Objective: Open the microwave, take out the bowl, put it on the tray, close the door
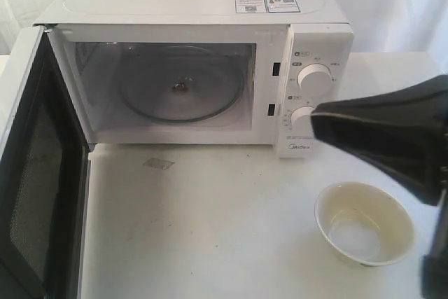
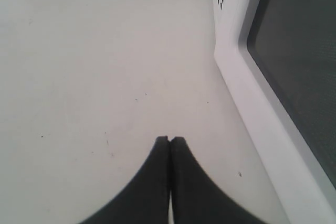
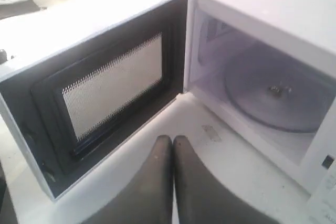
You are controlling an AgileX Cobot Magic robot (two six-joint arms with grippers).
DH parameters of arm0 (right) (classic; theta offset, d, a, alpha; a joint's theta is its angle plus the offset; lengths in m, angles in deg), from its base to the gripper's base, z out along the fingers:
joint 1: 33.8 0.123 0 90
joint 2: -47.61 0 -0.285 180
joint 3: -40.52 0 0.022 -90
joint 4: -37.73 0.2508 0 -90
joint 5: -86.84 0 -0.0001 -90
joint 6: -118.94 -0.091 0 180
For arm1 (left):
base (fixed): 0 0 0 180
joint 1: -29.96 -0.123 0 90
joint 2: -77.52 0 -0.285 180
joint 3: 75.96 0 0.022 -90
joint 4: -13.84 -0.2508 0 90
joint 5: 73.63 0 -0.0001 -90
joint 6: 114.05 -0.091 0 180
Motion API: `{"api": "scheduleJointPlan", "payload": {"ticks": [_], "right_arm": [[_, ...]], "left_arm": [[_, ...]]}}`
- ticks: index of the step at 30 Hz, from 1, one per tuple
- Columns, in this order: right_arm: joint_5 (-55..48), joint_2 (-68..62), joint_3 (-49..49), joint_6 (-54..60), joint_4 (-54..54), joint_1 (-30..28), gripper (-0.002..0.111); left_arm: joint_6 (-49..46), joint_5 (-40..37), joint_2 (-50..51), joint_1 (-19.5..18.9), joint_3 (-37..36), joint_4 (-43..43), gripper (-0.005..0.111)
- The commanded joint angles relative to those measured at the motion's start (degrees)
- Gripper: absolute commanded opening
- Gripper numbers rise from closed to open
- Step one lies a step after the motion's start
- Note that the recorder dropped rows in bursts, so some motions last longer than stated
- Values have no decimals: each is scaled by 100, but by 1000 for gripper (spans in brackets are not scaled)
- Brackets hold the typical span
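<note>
1. The microwave (image 1: 210,5) sits at the back of the bench (image 1: 224,243). Its door (image 1: 35,187) is swung wide open on the microwave's left side, dark inner face turned toward the cavity.
2. Inside the microwave, the glass turntable (image 1: 180,83) lies flat on the cavity floor, with its hub showing at the centre.
3. And there's the bowl (image 1: 364,225): out of the microwave, upright on the bench. It stands in front of the microwave's knob panel and a little to the right, well apart from the cabinet.
4. The right arm (image 1: 392,134) comes in dark and blurred from the microwave's right. In the exterior view it runs between the knob panel and the bowl. Its tip overlaps the lower knob (image 1: 299,118), while the upper knob (image 1: 315,77) shows clear.
5. Right hand (image 3: 172,139): fingers pressed together with nothing between them. It points at the microwave's front, toward where the open door meets the cavity.
6. Left hand (image 2: 169,140): fingers pinched tight too, holding nothing. It is over bare bench beside the microwave door's outer face, with the dark window (image 2: 299,77) running alongside.
7. Two stickers (image 1: 267,3) lie on the microwave's top toward its right. A small pale patch (image 1: 158,164) is on the bench just in front of the microwave's cavity.
</note>
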Motion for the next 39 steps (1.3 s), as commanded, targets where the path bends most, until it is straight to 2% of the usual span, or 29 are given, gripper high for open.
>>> {"api": "scheduleJointPlan", "payload": {"ticks": [1,4,5,7,8,9,11,13,15,21,23,25,27,33,39], "right_arm": [[308,562,-62,2,-163,-24,0],[231,839,-62,-57,-807,-24,0],[164,906,-62,-283,-1030,-24,0],[168,969,-62,-1297,-1535,-24,0],[190,987,-62,-2144,-2012,-24,0],[190,987,-62,-2651,-2420,-24,0],[25,987,-62,-3711,-3670,-24,0],[-396,987,-62,-4561,-4648,-24,0],[-1077,987,-62,-5345,-5223,-24,0],[-2154,987,-62,-5691,-5576,-24,0],[-2230,987,-62,-5701,-5656,-24,0],[-2314,987,-62,-5701,-5668,-24,0],[-2438,987,-62,-5701,-5668,-24,0],[-2571,987,-62,-5678,-5827,-24,0],[-2430,987,-62,-5678,-5847,-24,0]], "left_arm": [[-80,619,-24,-20,-23,41,0],[-151,1913,-24,-20,-23,41,0],[-151,2595,-24,-20,-23,41,0],[-151,3835,-24,-20,-23,31,0],[-151,4257,-24,-10,102,32,0],[-151,4303,-24,-10,312,32,0],[-179,3855,-24,-10,1001,17,0],[-296,3060,9,-10,1790,17,0],[-305,1849,304,-10,2804,17,0],[-498,-2153,1854,-10,5779,13,0],[-692,-3340,2440,-10,6515,13,0],[-736,-4055,2889,-10,6960,13,0],[-736,-4242,3200,-10,7186,43,0],[-736,-3489,3473,-10,7233,56,0],[-714,-3505,3473,-10,7233,67,0]]}}
